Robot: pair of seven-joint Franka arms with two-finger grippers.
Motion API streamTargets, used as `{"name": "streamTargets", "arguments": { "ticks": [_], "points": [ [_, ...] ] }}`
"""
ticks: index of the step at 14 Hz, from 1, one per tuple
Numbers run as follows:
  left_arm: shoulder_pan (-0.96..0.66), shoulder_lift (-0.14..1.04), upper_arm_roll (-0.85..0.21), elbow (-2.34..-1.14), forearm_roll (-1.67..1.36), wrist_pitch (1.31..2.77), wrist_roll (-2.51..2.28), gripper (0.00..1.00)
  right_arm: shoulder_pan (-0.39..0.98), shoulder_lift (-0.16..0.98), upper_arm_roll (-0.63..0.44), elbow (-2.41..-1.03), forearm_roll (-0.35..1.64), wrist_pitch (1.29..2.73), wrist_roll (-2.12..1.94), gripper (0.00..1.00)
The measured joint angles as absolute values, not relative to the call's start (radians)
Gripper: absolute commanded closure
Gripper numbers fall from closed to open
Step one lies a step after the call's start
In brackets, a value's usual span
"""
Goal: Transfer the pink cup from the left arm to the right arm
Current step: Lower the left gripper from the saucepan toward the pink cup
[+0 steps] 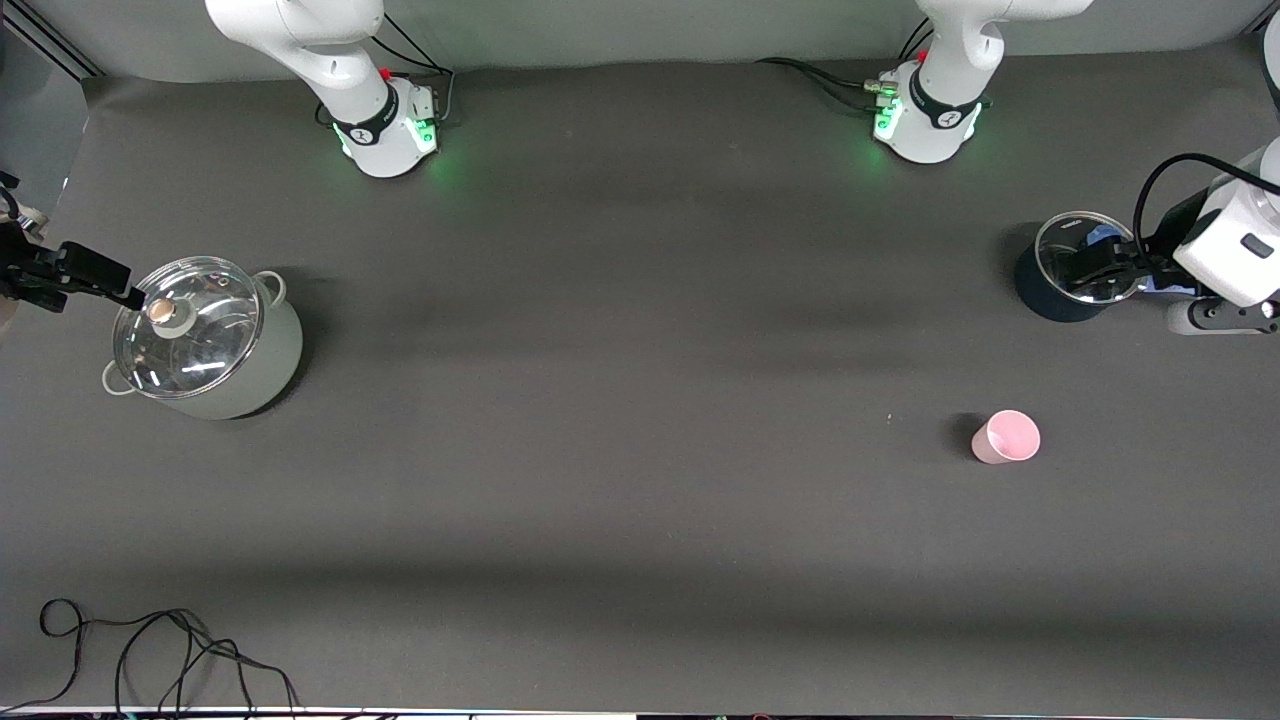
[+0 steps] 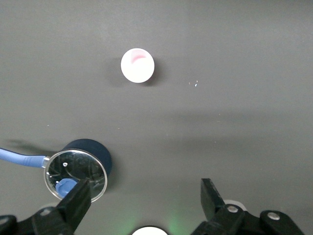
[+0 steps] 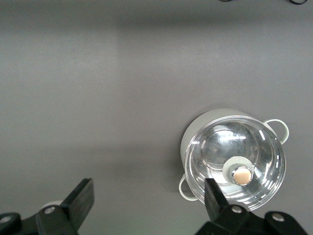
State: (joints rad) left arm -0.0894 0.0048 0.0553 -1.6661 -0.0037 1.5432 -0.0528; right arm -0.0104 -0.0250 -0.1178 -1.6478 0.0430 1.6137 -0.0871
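Note:
The pink cup [image 1: 1005, 437] stands upright and alone on the dark table, toward the left arm's end; it also shows in the left wrist view [image 2: 137, 65]. My left gripper [image 1: 1097, 265] hangs over a dark pot, apart from the cup, and its jaws are wide open and empty [image 2: 144, 198]. My right gripper [image 1: 100, 280] is at the right arm's end of the table, beside a lidded grey pot, open and empty [image 3: 148, 196].
The dark blue pot [image 1: 1040, 290] with a glass lid and a blue handle [image 2: 19, 159] sits farther from the front camera than the cup. A pale grey pot [image 1: 270, 370] with a glass lid [image 3: 234, 164] stands at the right arm's end. Black cables [image 1: 150, 650] lie at the front edge.

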Motion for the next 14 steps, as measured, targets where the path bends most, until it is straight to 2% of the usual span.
{"name": "streamTargets", "arguments": {
  "ticks": [14],
  "points": [
    [-0.089,0.005,0.052,-1.654,0.000,1.546,-0.049,0.00,-0.011,-0.023,-0.118,-1.648,0.043,1.609,-0.083,0.00]
  ]
}}
